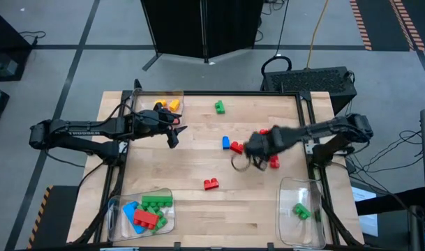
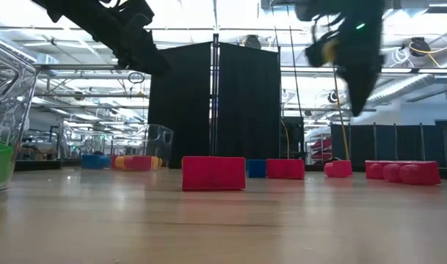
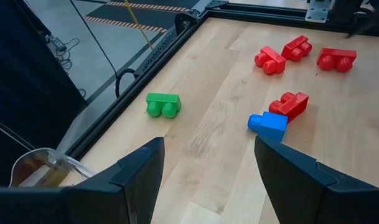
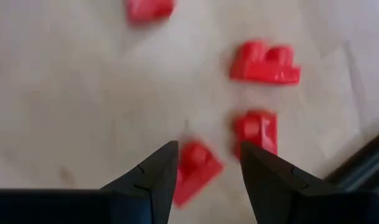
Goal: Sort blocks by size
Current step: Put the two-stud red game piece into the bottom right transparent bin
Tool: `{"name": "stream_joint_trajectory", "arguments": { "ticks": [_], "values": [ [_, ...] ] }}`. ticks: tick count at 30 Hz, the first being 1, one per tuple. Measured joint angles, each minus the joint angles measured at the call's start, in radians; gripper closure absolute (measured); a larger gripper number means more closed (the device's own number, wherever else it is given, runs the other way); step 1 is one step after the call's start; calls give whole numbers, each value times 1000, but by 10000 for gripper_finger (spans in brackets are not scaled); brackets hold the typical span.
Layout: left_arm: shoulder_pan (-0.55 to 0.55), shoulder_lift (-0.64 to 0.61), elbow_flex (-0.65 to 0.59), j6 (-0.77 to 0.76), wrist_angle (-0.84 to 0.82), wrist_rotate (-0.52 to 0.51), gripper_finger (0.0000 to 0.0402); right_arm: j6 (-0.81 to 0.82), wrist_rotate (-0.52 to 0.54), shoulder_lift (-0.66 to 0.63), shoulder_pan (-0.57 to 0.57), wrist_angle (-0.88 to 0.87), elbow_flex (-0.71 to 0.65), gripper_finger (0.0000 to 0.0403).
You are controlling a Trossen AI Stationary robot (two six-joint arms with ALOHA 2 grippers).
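Loose blocks lie on the wooden table: a green one [image 1: 219, 107] near the far edge, a blue one [image 1: 226, 143] beside a red one [image 1: 236, 147], more red ones [image 1: 264, 131] [image 1: 273, 162] toward the right, and a red one [image 1: 211, 184] nearer the front. My right gripper [image 1: 266, 148] [image 4: 208, 168] moves part open above the table's middle, pointing steeply down. A red block [image 4: 195, 165] shows on the table below the gap between its fingers. My left gripper [image 1: 174, 132] [image 3: 208, 168] stands open in the air at the left, nothing between its fingers.
Three clear trays stand on the table. The far left one [image 1: 144, 99] holds orange and yellow blocks. The near left one [image 1: 121, 202] holds green, red and blue blocks. The near right one [image 1: 292, 188] holds a green block. A dark frame edges the table.
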Motion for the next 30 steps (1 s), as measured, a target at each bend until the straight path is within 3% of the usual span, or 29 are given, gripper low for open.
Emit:
{"name": "stream_joint_trajectory", "arguments": {
  "ticks": [8, 15, 22, 30],
  "values": [
    [0, 0, 0, 0, -16, 0, 151, 0, 6, 0, -226, 147, 0, 242],
    [0, 0, 0, 8, -49, -4, 151, 10, 4, 0, -318, 148, 0, 242],
    [0, 0, 0, 9, -45, -5, 151, 218, -107, 7, -415, 225, 0, 242],
    [0, 0, 0, 10, -45, -4, 151, 273, -143, 81, -474, 234, 0, 238]
  ]
}}
